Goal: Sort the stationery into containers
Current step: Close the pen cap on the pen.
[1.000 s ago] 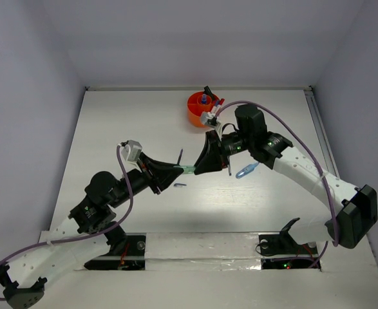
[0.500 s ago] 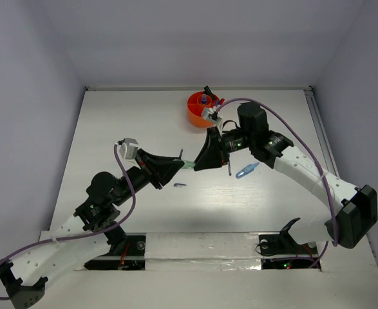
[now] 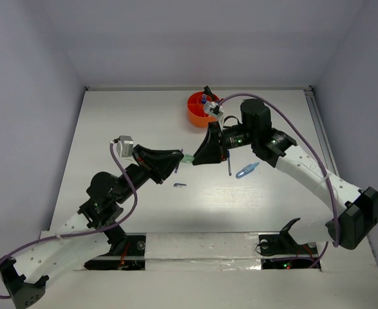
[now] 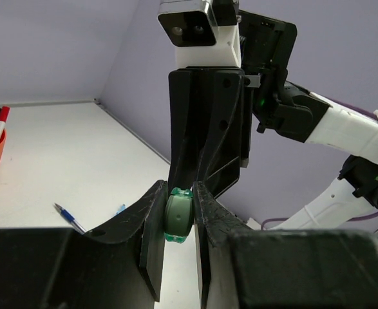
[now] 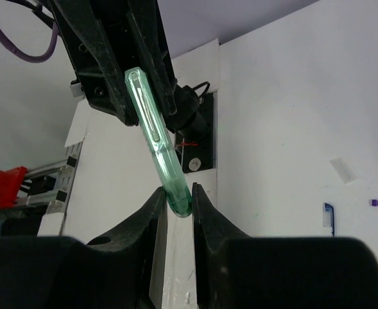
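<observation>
- The left fingers (image 4: 154, 215) are narrow and clamped on the butt end of the pale green pen (image 3: 187, 158), which hangs in the air above the bench (image 3: 124, 116).
- The right fingers (image 5: 158, 207) meet them head-on and are pinched just as narrow on the pen's other end. The pen bridges the short gap between the two pairs.
- Risk at the handover: in the right wrist view the hold is only on the rounded tip. If the left fingers let go, the long body may pivot or slip out and drop.
- Risk of a tug: if either arm pulls away while both are clamped, the pen could twist or spring free.
- Below the fingers, on the near side, lies a dark blue pen (image 3: 179, 185). A light blue pen (image 3: 246, 171) lies under the right arm, so a dropped pen could roll among them.
- Beyond the right fingers sits the orange tub (image 3: 194, 117), already holding stationery — a swinging pen might knock its rim or contents.
- The bench is white, flat and smooth, so little would stop a roll.
- Plain pale walls (image 3: 176, 38) close it in at the back and both sides.
</observation>
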### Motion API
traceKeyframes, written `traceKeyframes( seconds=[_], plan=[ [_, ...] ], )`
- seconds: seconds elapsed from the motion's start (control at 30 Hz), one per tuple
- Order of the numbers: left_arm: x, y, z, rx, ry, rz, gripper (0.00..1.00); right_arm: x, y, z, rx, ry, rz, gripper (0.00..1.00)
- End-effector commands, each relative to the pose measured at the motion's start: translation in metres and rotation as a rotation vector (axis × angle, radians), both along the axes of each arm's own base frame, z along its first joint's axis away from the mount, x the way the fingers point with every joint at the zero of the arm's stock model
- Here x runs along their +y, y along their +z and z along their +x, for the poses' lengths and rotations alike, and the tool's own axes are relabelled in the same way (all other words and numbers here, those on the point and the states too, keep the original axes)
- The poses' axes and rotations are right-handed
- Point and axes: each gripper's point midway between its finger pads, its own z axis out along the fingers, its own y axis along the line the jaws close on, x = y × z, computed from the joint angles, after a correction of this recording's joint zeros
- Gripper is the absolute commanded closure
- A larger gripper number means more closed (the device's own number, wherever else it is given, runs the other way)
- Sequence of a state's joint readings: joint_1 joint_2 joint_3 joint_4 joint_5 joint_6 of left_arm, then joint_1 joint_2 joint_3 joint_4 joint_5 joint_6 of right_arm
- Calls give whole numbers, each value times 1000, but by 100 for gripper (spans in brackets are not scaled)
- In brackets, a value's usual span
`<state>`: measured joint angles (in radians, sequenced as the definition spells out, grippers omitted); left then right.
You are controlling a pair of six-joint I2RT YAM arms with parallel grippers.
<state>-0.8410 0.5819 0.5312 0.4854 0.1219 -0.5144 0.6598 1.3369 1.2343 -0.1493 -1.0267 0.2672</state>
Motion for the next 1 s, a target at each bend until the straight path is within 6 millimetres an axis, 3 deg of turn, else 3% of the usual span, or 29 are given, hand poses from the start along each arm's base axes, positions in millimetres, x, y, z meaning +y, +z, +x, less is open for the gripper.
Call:
traceKeyframes(
  seconds=[0.0,0.33,0.63,0.97],
  plan=[
    [-32,-51,-38,113,-261,119,100,11,71,36,-211,-200,164,100],
    [-31,-58,-34,128,-238,130,100,3,97,41,-215,-254,234,100],
    [-15,-72,-14,171,-86,193,100,-24,82,68,-167,-348,234,100],
    [-19,-89,-16,194,-111,207,100,-25,87,73,-153,-335,270,100]
  ],
)
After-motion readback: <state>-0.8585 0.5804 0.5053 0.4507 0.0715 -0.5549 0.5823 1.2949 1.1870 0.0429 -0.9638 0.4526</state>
